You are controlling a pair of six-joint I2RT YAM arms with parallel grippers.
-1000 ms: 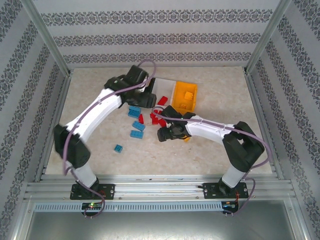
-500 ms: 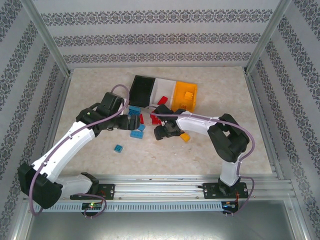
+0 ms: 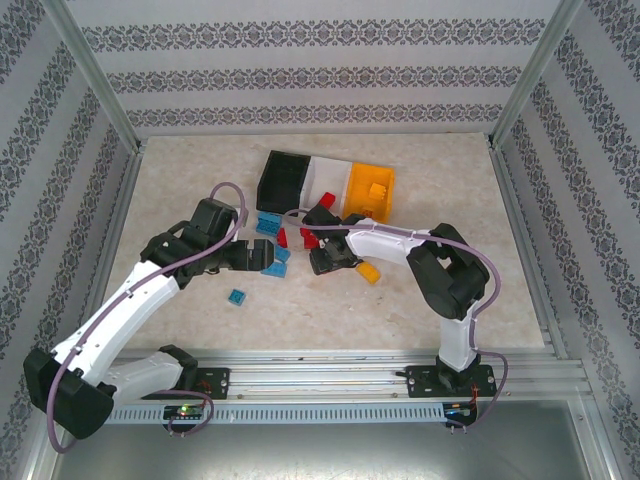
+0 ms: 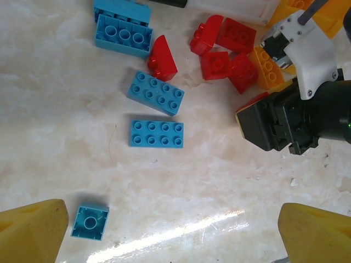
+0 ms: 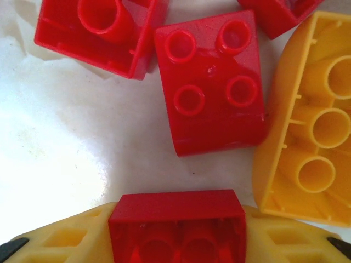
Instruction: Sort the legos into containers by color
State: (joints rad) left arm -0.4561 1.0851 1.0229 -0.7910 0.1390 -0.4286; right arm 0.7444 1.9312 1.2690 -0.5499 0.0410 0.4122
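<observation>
Three small open-top plastic bins sit in a row toward the far edge of the marble-look surface [image 3: 450,200], roughly midway btw its left and right edges. It goes black bin [image 3: 283,178] on the left, white bin [image 3: 326,178] in the middle, orange bin [image 3: 371,190] on the right. The orange one has an orange brick [image 3: 374,187] in it. Can't tell what's in the other two.

The loose bricks are scattered on the surface just on the near side of the bins. The left gripper [image 4: 174,235] hangs over the blue ones w/ its jaws spread wide and nothing btw them. Its yellow fingertips [image 4: 30,230] sit at the bottom corners of the wrist view.

Under it:
- a flat blue eight-stud brick [image 4: 156,134]
- another blue eight-stud brick [image 4: 156,93], tilted, just beyond the first
- a small blue square brick [image 4: 90,221] lying studs-down, closer to the near edge and apart from the rest
- a blue brick lying upside down [image 4: 124,36] closer to the bins, w/ a red sloped brick [image 4: 163,58] just beside it

The right gripper [image 5: 176,230] is down in the red cluster, jaws clamped on a red plastic brick [image 5: 176,211]. Both yellow pads [image 5: 66,241] are pressed against its sides. Just past it a red four-stud brick [image 5: 211,87] lies studs-up. An upside-down orange brick [image 5: 307,126] is just beside that on the right, and another red brick [image 5: 98,27] lies hollow side up on the left.
</observation>
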